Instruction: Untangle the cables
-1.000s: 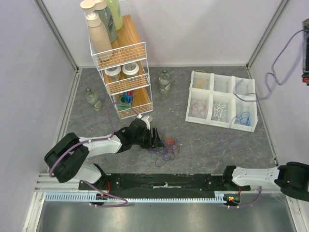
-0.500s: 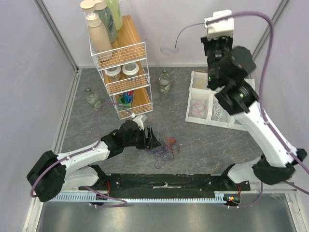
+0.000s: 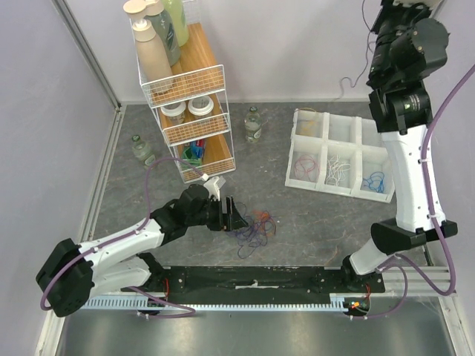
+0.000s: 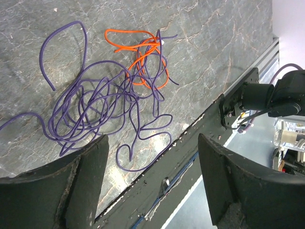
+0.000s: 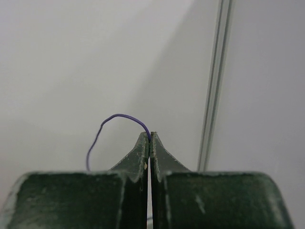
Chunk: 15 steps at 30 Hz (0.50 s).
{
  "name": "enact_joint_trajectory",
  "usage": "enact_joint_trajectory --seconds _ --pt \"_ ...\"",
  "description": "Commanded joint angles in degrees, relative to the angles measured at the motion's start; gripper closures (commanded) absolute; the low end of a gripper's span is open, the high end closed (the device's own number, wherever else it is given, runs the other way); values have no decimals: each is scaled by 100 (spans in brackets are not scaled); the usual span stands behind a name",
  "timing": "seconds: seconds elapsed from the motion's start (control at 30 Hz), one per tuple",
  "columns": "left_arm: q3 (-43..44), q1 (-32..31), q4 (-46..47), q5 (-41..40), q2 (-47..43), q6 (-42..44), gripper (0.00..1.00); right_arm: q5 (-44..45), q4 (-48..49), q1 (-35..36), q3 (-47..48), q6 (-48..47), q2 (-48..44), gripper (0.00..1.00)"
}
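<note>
Your left hand (image 3: 236,215) sits low over the grey stone-patterned table (image 3: 326,230), at the left edge of the tangle of cables (image 3: 256,226). Its fingers (image 4: 81,186) are spread wide apart and hold nothing. From the left wrist camera, you look between them onto the heap. A long purple cable (image 4: 95,114) lies in many overlapping loops flat on the table. A shorter orange cable (image 4: 143,57) is threaded through the far side of the heap. The heap lies near the table's front edge, roughly midway between the two arm bases.

Your right arm stands tall at the right side, reaching to the top of the overhead view. Your right hand (image 5: 149,138) is pressed closed, pinching a thin purple strand (image 5: 119,117) at its fingertips. The strand arches up and to the left, then droops down against the pale wall behind.

A white tray (image 3: 324,190) with six compartments lies on the table's right side, well apart from the tangle. Its near row holds pink-red loops (image 3: 304,165) on the left, white loops (image 3: 338,169) in the middle and blue loops (image 3: 375,180) on the right.

A white wire rack (image 3: 185,81) stands at the back left, carrying bottles and jars. Two small glass bottles (image 3: 143,150) stand on the table, one on either side of it.
</note>
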Motion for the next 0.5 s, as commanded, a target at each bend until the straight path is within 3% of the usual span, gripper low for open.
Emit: enact_joint_trajectory --seconds 0.0,0.1,0.3,0.47 --pt "314 17 -57 203 66 299 18 -930 -102 -439 613 906 479 100" --pt "323 25 -13 282 92 281 18 -1176 -41 -765 456 1092 638 100" --pt "227 25 110 414 101 176 18 -1782 522 -1607 -888 1749 716 100" --pt "227 25 -31 379 -4 193 18 -2091 513 -1996 -952 2138 779 100"
